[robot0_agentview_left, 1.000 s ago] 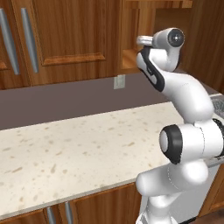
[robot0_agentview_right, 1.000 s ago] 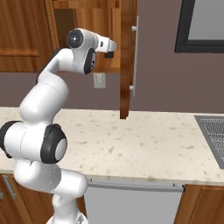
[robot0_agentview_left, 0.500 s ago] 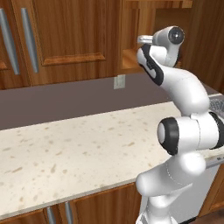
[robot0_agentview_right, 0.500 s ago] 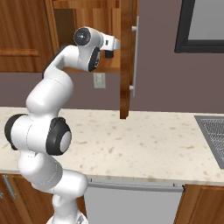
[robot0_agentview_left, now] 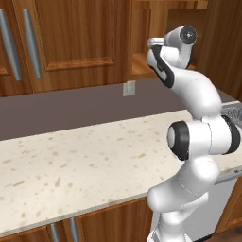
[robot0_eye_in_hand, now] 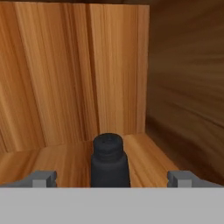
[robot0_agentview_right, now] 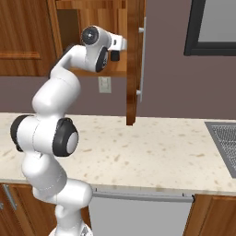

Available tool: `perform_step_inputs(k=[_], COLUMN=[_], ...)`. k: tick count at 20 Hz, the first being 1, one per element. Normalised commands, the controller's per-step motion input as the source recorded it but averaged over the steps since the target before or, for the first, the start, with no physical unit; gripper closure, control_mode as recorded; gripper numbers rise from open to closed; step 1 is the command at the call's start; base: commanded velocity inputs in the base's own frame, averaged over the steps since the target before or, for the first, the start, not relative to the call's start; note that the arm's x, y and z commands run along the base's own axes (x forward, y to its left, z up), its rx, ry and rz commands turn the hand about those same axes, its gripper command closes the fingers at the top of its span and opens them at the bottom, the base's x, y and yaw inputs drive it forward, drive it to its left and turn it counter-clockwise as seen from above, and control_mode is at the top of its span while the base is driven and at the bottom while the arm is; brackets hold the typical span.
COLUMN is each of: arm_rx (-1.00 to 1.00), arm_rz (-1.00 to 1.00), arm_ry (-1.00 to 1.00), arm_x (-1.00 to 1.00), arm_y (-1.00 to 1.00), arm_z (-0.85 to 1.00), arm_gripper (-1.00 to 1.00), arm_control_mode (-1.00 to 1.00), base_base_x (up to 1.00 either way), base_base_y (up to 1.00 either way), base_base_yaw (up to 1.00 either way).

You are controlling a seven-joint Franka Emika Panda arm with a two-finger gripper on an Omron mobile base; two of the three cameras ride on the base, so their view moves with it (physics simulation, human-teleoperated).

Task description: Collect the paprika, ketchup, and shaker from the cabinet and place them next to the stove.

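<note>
The shaker [robot0_eye_in_hand: 109, 161], small and dark grey with a rounded cap, stands upright on the wooden shelf of the cabinet [robot0_eye_in_hand: 74, 87]. My gripper [robot0_eye_in_hand: 111, 180] is open, and the shaker sits centred between its two fingertips [robot0_eye_in_hand: 43, 178], just ahead of them and apart from both. From the base, the gripper [robot0_agentview_left: 152, 43] reaches into the open niche of the cabinet [robot0_agentview_left: 142, 56]; in the right base view, the gripper [robot0_agentview_right: 120, 45] is level with the niche shelf. Paprika, ketchup and stove are out of view.
The cabinet's open door [robot0_agentview_right: 135, 60] with a metal handle hangs just right of my hand. A speckled counter [robot0_agentview_right: 152, 152] runs below, with a grey recessed panel [robot0_agentview_right: 223, 143] at its right end. A wall outlet [robot0_agentview_right: 105, 84] sits under the niche.
The arm's elbow and shoulder have shifted and the hand has pushed slightly deeper into the niche. The jaws have stayed wide.
</note>
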Motion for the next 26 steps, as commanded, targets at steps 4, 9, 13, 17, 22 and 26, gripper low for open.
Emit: perform_step_inputs(k=[4,9,13,17,22,26], arm_rx=[-0.01,0.00,-0.02,-0.03,-0.01,0.00], arm_rz=[0.01,0.00,0.00,0.00,0.00,0.00], arm_ry=[0.04,0.03,0.02,0.02,0.04,0.05], arm_x=[0.33,0.20,0.13,0.13,0.20,0.19], arm_y=[0.00,0.00,0.00,0.00,0.00,0.00], arm_z=[-0.02,-0.06,-0.17,-0.19,-0.08,-0.06], arm_gripper=[-1.00,-1.00,-1.00,-1.00,-1.00,-1.00], arm_control_mode=[-1.00,-1.00,-1.00,-1.00,-1.00,-1.00], base_base_x=[0.00,0.00,0.00,0.00,0.00,0.00], base_base_y=[0.00,0.00,0.00,0.00,0.00,0.00], base_base_yaw=[0.00,0.00,0.00,0.00,0.00,0.00])
